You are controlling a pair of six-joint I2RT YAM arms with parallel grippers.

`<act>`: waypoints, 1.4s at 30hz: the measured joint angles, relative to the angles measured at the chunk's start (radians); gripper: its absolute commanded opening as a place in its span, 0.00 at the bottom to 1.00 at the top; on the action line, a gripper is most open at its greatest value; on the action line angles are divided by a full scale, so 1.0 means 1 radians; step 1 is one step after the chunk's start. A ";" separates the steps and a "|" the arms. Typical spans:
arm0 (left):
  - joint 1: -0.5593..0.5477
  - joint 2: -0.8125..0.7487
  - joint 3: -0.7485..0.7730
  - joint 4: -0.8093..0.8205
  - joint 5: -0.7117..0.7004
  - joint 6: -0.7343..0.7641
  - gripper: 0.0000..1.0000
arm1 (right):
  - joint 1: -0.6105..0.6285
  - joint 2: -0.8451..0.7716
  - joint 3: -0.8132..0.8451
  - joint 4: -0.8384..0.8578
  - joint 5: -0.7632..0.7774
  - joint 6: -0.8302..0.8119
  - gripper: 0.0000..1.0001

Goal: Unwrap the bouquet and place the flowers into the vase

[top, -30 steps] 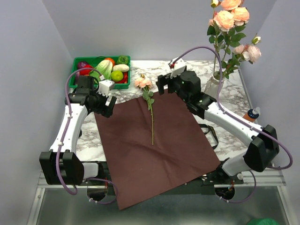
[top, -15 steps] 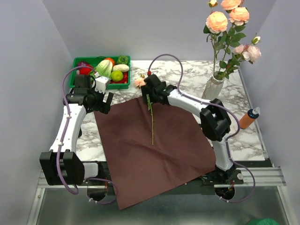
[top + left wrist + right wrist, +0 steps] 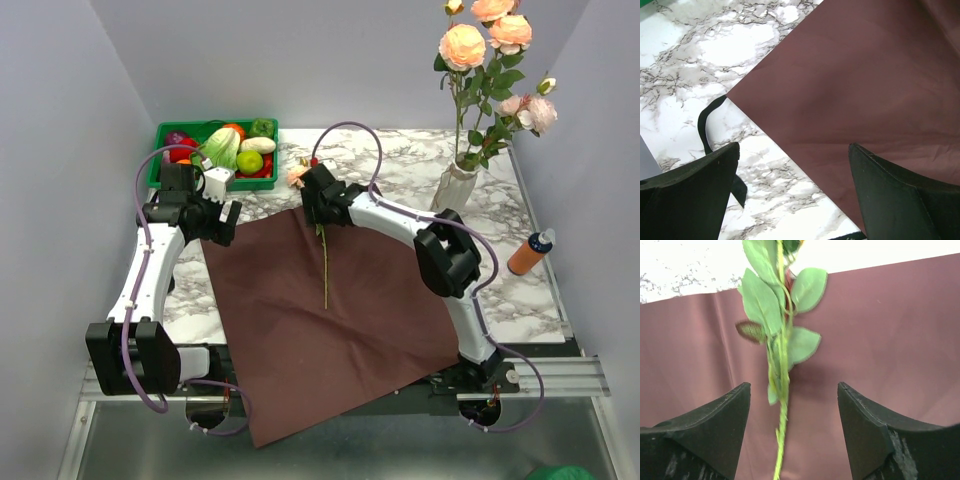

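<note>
**Maroon paper lies flat with one rose on it**

White and grey marble makes up the table (image 3: 400, 180). The big dark red paper (image 3: 330, 330) is spread open on it, and its near corner hangs over the front edge.

The right arm reaches across the far side of the paper. The right gripper (image 3: 793, 386) is low over the paper with its two black fingers apart. The green stem of a single rose (image 3: 325, 265) runs between them, and neither finger touches it. Green leaves sit on the stem just past the fingers. The pink bloom (image 3: 297, 177) lies on the marble just off the paper's far edge.

The left gripper (image 3: 792, 147) hangs over the far left corner of the paper, wide open and holding nothing. One finger is over marble and the other is over paper.

A green tray (image 3: 162, 135) of vegetables sits at the far left, just behind the left arm.

The vase (image 3: 453, 187) stands upright at the far right. The flowers (image 3: 463, 45) in it rise tall.

An orange bottle (image 3: 524, 254) with a blue cap stands near the right edge. Any words on it are too small to read.

A black ribbon (image 3: 702, 125) curls on the marble beside the paper's corner.
</note>
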 measured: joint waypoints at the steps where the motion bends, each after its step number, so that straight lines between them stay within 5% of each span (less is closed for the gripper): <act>1: 0.000 0.000 -0.001 0.000 0.000 0.002 0.99 | 0.000 0.019 0.020 -0.003 0.001 0.000 0.77; 9: 0.006 0.000 -0.003 0.000 -0.008 0.023 0.99 | 0.000 0.118 0.076 -0.040 -0.005 0.003 0.74; 16: 0.007 0.000 -0.004 0.000 -0.013 0.033 0.99 | 0.000 0.133 0.103 -0.051 -0.020 -0.001 0.38; 21: 0.007 0.000 -0.005 0.000 -0.028 0.038 0.99 | 0.000 0.143 0.119 -0.055 -0.024 0.000 0.34; 26: 0.007 0.000 -0.005 0.000 -0.037 0.043 0.99 | 0.000 0.153 0.138 -0.060 -0.025 -0.003 0.02; 31: 0.007 -0.001 -0.005 -0.005 -0.041 0.049 0.99 | 0.000 0.141 0.134 -0.066 -0.013 -0.015 0.01; 36: 0.007 0.001 -0.005 -0.035 -0.041 0.058 0.99 | 0.000 -0.018 0.031 -0.040 0.010 -0.073 0.01; 42: 0.012 0.000 -0.005 -0.053 -0.040 0.055 0.99 | 0.000 -0.457 -0.169 0.182 0.003 -0.224 0.01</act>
